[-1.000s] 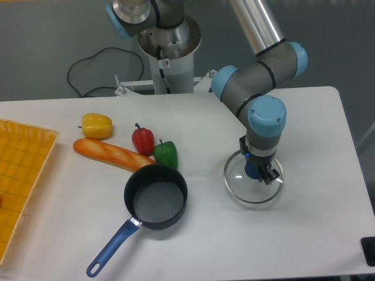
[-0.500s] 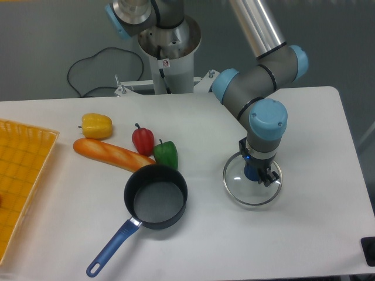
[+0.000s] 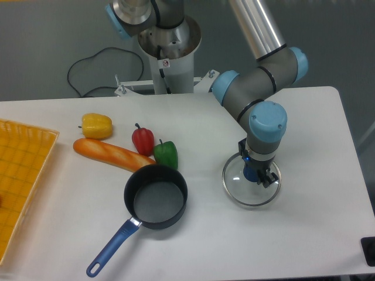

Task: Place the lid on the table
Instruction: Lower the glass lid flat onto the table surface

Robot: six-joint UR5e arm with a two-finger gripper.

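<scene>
1. The gripper (image 3: pixel 256 174) points straight down over the right half of the table (image 3: pixel 304 234), with the arm's wrist directly above it and hiding much of the fingers.
2. The fingers sit on either side of the dark blue knob at the centre of the lid (image 3: pixel 235 185), and they appear closed on that knob; the exact gap between them cannot be made out from this angle.
3. The lid is a clear glass disc with a thin metal rim. It lies level at, or just above, the white tabletop on the right side; whether the rim is touching the surface cannot be told.
4. The pan (image 3: pixel 156 196), dark with a blue handle pointing toward the near-left, stands uncovered left of the lid and well apart from it.
5. Behind the pan lie a green pepper (image 3: pixel 166 154), a red pepper (image 3: pixel 143 140), a long orange carrot-like piece (image 3: pixel 111 154) and a yellow pepper (image 3: pixel 96 125).
6. A yellow-orange gridded tray (image 3: pixel 20 181) rests at the table's left edge.
</scene>
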